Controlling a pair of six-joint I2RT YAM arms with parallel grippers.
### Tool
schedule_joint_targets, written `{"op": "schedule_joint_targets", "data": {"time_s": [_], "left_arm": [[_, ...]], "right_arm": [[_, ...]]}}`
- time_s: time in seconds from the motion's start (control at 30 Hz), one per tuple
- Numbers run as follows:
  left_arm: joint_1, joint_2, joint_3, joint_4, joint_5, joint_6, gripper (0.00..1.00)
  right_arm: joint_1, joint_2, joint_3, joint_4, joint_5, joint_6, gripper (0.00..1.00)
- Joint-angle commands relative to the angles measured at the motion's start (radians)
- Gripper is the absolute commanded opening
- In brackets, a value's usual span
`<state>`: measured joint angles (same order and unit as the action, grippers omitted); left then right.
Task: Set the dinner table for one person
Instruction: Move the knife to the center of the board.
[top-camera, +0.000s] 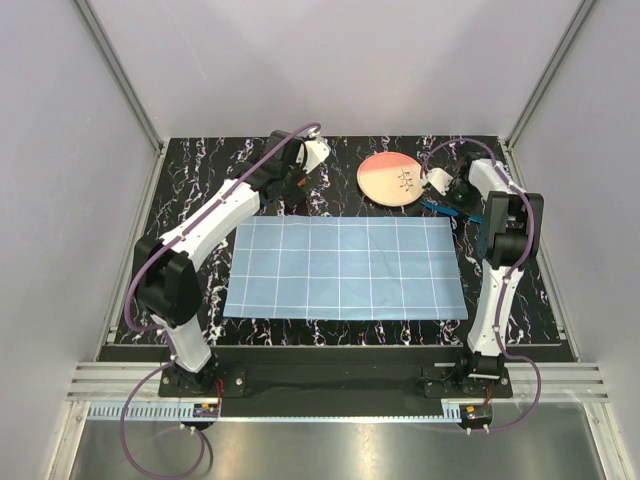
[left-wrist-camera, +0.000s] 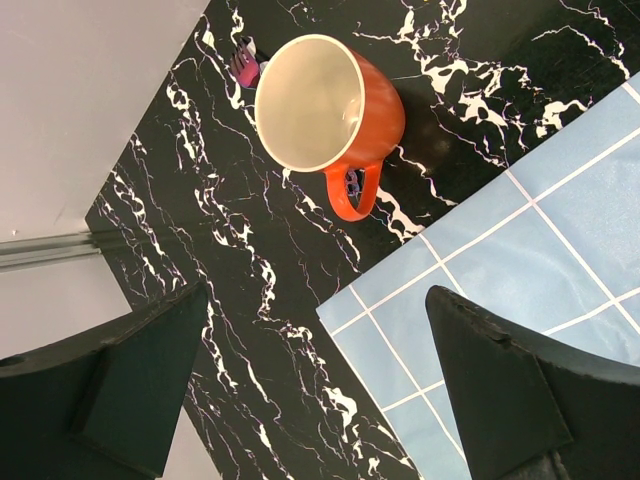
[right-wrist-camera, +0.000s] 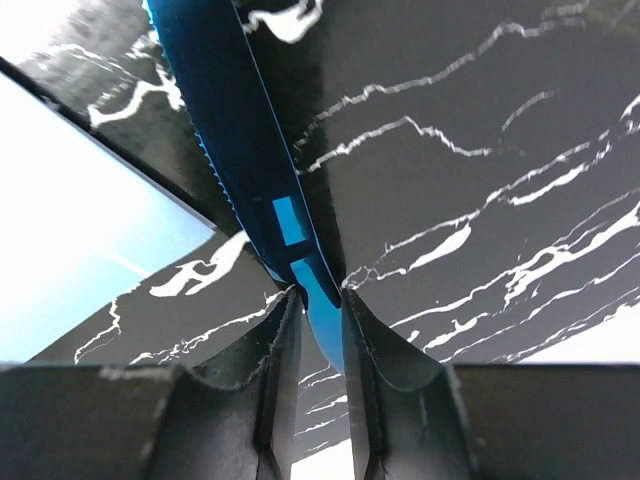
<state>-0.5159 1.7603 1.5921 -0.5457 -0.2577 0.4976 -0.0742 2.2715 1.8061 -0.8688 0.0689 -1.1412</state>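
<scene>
Dinner table (top-camera: 340, 158) carries the checked mat (top-camera: 345, 268) in the middle, likely as the place setting. Plate (top-camera: 391, 180) sits on bare tabletop past the mat's far edge. Left gripper (left-wrist-camera: 318, 295) hangs wide open over the orange mug (left-wrist-camera: 325, 105), off the mat's corner. Right gripper (right-wrist-camera: 318, 300) pinches a blue utensil (right-wrist-camera: 225, 110), probably a serrated knife, low beside the plate.

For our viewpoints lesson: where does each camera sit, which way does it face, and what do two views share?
Top external: above and behind the bases, facing down at the dinner table, checked mat, plate; left arm, right arm show.
Left wrist: rides the left arm, facing down at an orange mug; open left gripper shows.
Right wrist: low over the tabletop; right gripper clamps a blue knife.
Shared: top and left wrist both show the mat.
</scene>
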Motion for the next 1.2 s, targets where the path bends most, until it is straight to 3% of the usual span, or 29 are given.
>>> {"op": "schedule_joint_targets", "data": {"time_s": [0.0,0.53,1.17], "left_arm": [[0.005,-0.039,0.006,0.044,0.015,0.013,0.99],[0.005,-0.050,-0.001,0.044,0.021,0.013,0.99],[0.005,-0.073,-0.011,0.032,0.025,0.021,0.99]], "right_arm": [[-0.019,0.076,-0.037,-0.047,0.011,0.064,0.30],[-0.021,0.143,0.165,-0.177,0.009,0.460,0.26],[-0.053,0.134,0.193,-0.299,-0.113,0.741,0.27]]}}
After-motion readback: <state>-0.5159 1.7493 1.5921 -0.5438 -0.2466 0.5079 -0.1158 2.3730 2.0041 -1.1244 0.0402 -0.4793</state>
